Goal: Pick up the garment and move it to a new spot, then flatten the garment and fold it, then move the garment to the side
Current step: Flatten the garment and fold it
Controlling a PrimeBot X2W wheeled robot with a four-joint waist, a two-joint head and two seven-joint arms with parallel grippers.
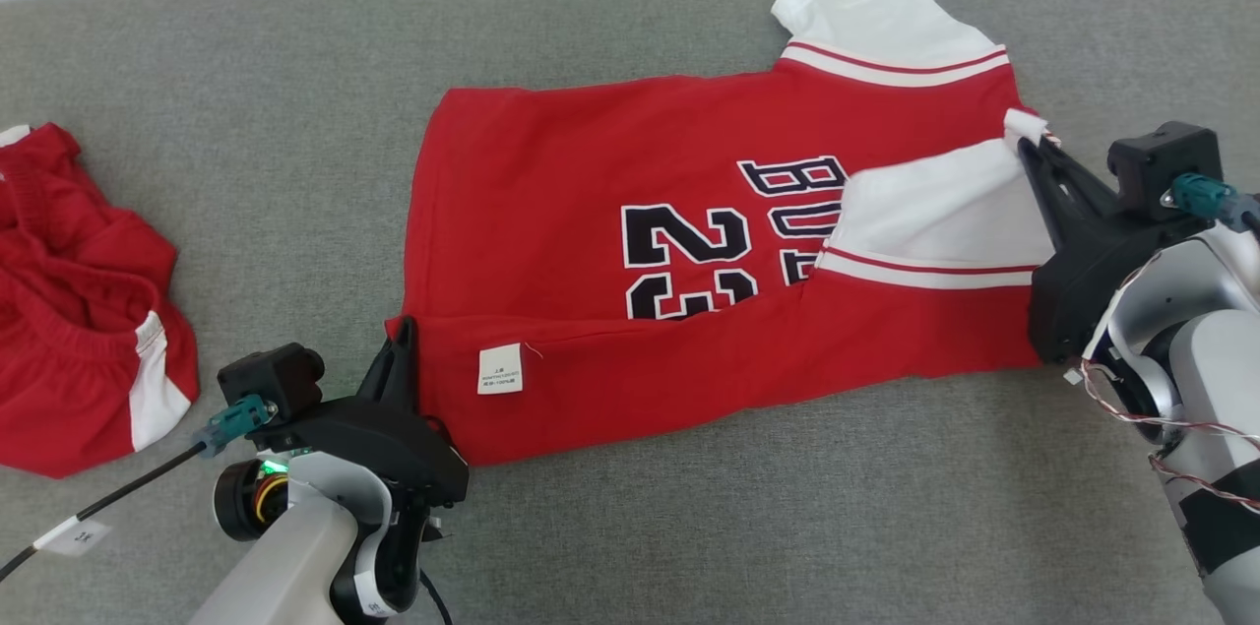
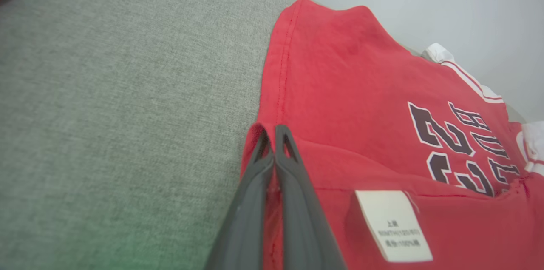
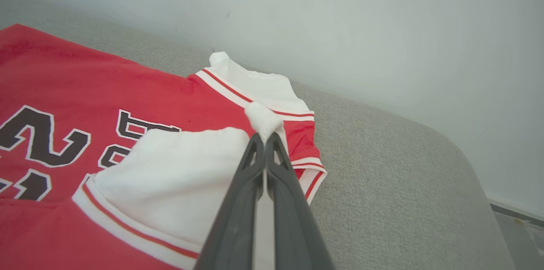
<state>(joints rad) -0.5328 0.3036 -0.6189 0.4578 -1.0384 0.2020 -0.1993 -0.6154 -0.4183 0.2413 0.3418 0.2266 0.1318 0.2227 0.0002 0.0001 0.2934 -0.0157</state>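
Note:
A red jersey (image 1: 610, 162) with white sleeves and a black "23" lies spread on the grey couch, its near long edge folded over onto the front, showing a white care label (image 1: 500, 369). My left gripper (image 1: 404, 330) is shut on the jersey's near hem corner; in the left wrist view the fingers (image 2: 272, 134) pinch red cloth (image 2: 340, 91). My right gripper (image 1: 1024, 141) is shut on the tip of the folded-over white sleeve (image 1: 945, 207); the right wrist view shows white fabric (image 3: 263, 119) held between its fingers. The other sleeve (image 1: 876, 20) lies flat at the back.
A second red and white garment (image 1: 79, 310) lies crumpled at the left edge of the couch (image 1: 246, 113). A pale wall (image 3: 382, 27) rises behind the couch back. Bare grey cushion (image 1: 787, 527) stretches in front of the jersey.

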